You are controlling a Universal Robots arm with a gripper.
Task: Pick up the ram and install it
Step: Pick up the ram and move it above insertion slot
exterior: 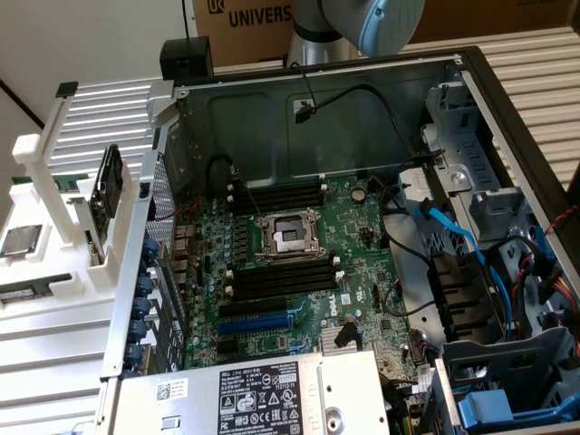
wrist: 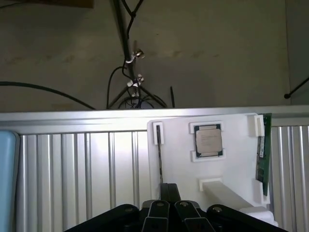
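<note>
Open PC case [exterior: 317, 109] lies on its side on the ribbed metal bench [exterior: 535, 63] and takes up most of the exterior view. Arm [exterior: 362, 23] is at the case's 12 o'clock, behind the rear wall.

Motherboard [exterior: 353, 263] faces up on the case floor. Power supply [exterior: 263, 390] with its label sits at the board's 6 o'clock. Blue data cables [exterior: 453, 231] and the drive bays are at its 3 o'clock.

On the board:
- CPU socket [exterior: 288, 236] is roughly central.
- One bank of black memory slots [exterior: 276, 195] is at the socket's 12 o'clock, and a second bank [exterior: 281, 279] is at its 6 o'clock.
- Blue expansion slot [exterior: 258, 323] is further toward 6 o'clock, just beyond the second bank.

White parts fixture [wrist: 178, 169] stands on the bench outside the case, at its 9 o'clock in the exterior view.

The ram [wrist: 263, 150] is in that fixture – a green stick seated on edge along one side wall, clipped at its end, well apart from the board. A CPU chip [wrist: 208, 140] lies flat in a pocket just beside it. A thin dark part stands on edge in a slot at the opposite side, so the chip is between the two.

Gripper [wrist: 169, 186] shows in the wrist view in front of the fixture – jaws pressed together, nothing between them, not on the ram.
</note>
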